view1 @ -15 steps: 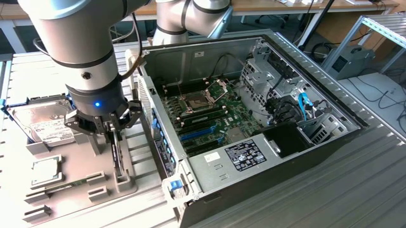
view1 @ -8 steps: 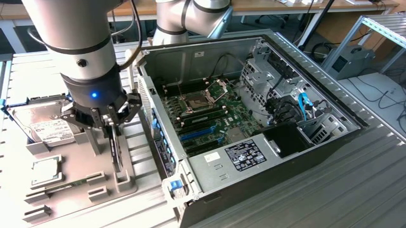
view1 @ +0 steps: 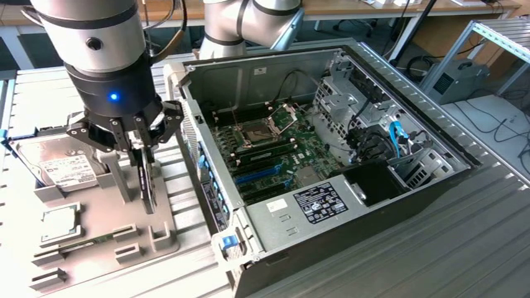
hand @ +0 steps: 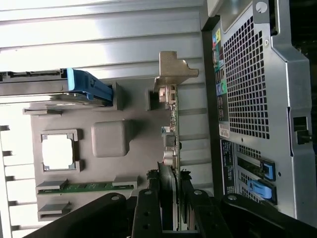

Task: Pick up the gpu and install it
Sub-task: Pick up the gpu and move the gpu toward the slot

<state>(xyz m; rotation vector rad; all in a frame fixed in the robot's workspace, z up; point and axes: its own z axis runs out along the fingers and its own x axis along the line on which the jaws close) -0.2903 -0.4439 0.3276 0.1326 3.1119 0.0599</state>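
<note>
The gpu is a thin black card standing on edge over the grey parts tray, at the exterior view's left. My gripper comes down from above, with a finger on each face of the card's upper edge, shut on it. In the wrist view the gpu runs edge-on away from the gripper, its silver bracket at the far end by a tray slot. Whether the card's lower edge still touches the tray I cannot tell.
The tray also holds a silver hard drive, a processor and a memory stick. Just beside it, on the exterior view's right, lies the open computer case, its motherboard showing blue card slots.
</note>
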